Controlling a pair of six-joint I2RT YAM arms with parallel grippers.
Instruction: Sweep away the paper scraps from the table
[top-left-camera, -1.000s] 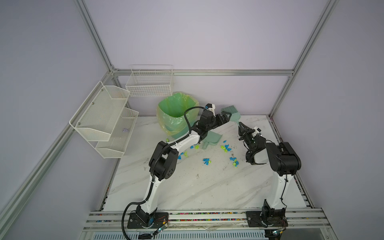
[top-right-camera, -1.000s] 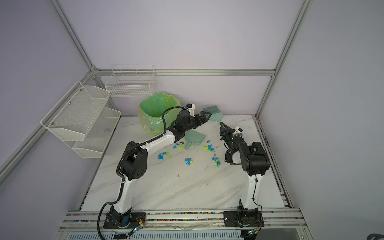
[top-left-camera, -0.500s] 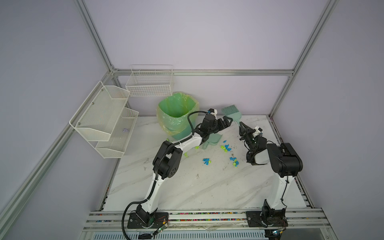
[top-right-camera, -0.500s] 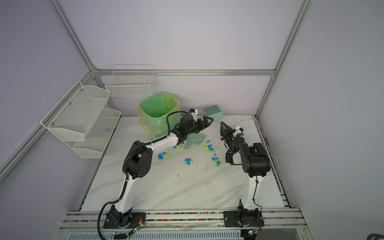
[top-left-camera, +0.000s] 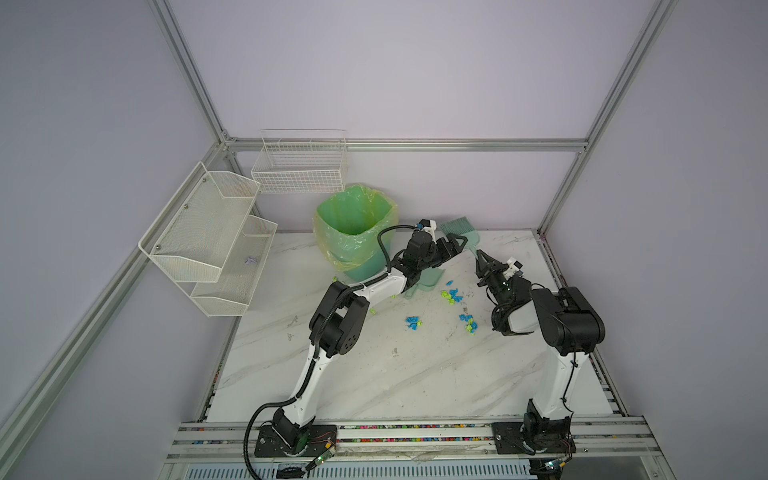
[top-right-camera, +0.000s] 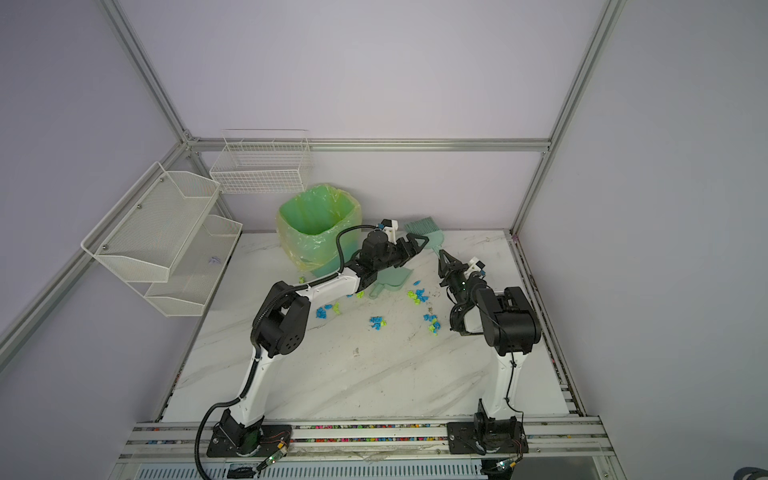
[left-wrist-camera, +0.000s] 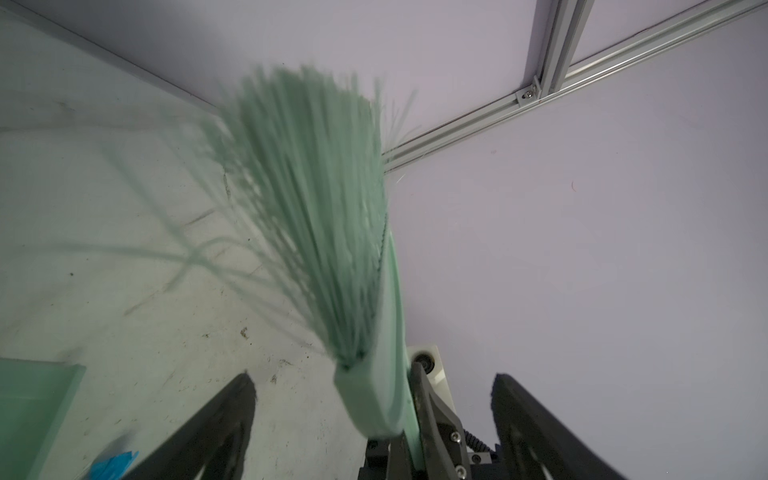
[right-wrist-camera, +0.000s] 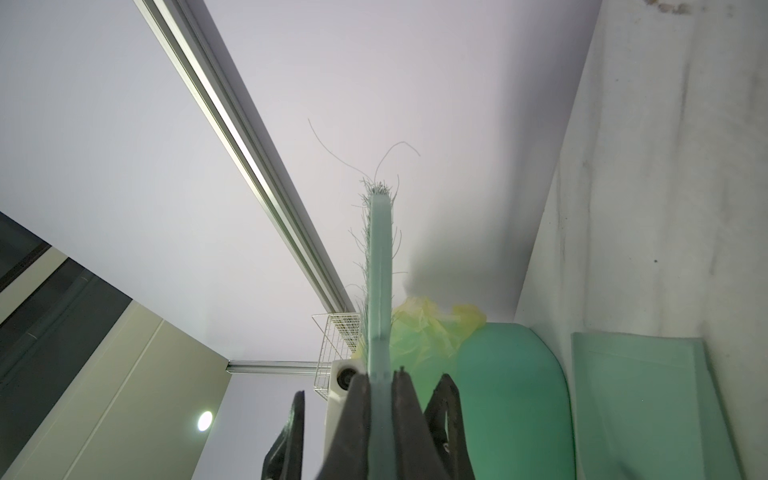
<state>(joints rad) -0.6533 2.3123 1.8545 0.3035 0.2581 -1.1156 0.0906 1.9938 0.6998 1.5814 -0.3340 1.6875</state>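
Pinching green brush (right-wrist-camera: 380, 270), right fingers (right-wrist-camera: 358, 428)

A green plastic waste bin (top-left-camera: 368, 269) lined with a translucent yellow-green bag (top-left-camera: 332, 245) stands open-mouthed at the back in both top views. Just right of its foot lies a flat pale green plastic dustpan (top-left-camera: 430, 277), handle toward the front. Further right, a pale green brush (top-left-camera: 458, 227) tilts with its bristles fanned up and back; a few stray and curl. A white wire basket (top-left-camera: 299, 172) hangs on the back wall above the bin. A two-tier white mesh shelf (top-left-camera: 199, 224) hangs on the left wall, with a small crumpled lilac bit (top-left-camera: 250, 260) on its lower tier. A small dark speck (top-left-camera: 395, 352) lies well in front of the dustpan.
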